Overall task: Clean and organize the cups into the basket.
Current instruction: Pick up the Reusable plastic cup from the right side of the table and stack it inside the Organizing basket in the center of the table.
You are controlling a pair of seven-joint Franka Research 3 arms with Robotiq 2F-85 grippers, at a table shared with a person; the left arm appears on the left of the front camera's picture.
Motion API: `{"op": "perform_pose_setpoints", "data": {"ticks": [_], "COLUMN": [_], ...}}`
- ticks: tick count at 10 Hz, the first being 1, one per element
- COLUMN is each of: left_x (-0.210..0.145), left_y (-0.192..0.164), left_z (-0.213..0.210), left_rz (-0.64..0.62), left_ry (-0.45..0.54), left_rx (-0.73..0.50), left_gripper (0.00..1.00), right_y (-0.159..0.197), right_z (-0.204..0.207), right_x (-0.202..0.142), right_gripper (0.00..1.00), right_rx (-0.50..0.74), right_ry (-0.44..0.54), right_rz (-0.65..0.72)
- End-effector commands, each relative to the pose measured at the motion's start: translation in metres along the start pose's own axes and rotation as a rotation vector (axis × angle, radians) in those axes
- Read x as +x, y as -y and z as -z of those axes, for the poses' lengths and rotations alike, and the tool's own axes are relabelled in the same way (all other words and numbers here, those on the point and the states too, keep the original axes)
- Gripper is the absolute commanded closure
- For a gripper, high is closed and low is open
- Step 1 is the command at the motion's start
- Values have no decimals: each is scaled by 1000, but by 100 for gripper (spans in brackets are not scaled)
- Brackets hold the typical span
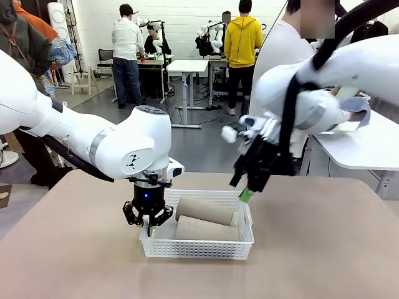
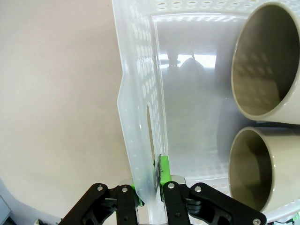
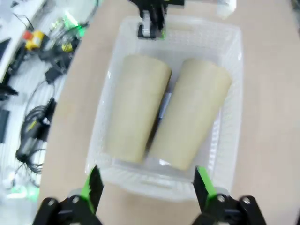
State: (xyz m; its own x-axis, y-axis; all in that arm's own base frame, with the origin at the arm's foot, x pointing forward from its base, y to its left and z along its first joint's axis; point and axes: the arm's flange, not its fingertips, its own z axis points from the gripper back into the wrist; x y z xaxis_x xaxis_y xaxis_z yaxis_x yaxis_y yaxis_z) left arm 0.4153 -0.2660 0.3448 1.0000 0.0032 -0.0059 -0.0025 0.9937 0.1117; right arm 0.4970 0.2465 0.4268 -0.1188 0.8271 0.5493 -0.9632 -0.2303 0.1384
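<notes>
- The basket (image 1: 198, 250) is seen near the middle of the counter (image 1: 324, 249).
- Two kraft-brown cups (image 1: 204, 210) are laid on their sides inside it, side by side.
- The basket's left end wall is pinched between the fingers of the left claw (image 1: 148, 219), which is closed tightly on it.
- The right claw (image 1: 248, 187) is held spread wide above the basket's right end, with nothing gripped.

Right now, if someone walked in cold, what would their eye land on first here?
Two brown cups lie on their sides, side by side, in the white basket at the middle of the table. The left arm's jaws are shut on the basket's left end wall, while the right arm's jaws hang open just above its right end.
</notes>
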Motion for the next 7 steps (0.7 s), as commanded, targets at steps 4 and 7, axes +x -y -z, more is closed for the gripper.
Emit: {"op": "perform_pose_setpoints", "data": {"ticks": [4,7], "left_x": [-1,-1], "left_y": [4,4], "left_z": [1,1], "left_rz": [-20,-20], "left_ry": [-2,-2], "left_rx": [3,3], "left_gripper": [100,100], "right_y": [-121,-132], "right_z": [-104,-107], "right_x": [-160,-253], "right_gripper": [0,0], "right_rx": [-225,-307], "right_ry": [478,625], "right_rz": [-87,-37]}}
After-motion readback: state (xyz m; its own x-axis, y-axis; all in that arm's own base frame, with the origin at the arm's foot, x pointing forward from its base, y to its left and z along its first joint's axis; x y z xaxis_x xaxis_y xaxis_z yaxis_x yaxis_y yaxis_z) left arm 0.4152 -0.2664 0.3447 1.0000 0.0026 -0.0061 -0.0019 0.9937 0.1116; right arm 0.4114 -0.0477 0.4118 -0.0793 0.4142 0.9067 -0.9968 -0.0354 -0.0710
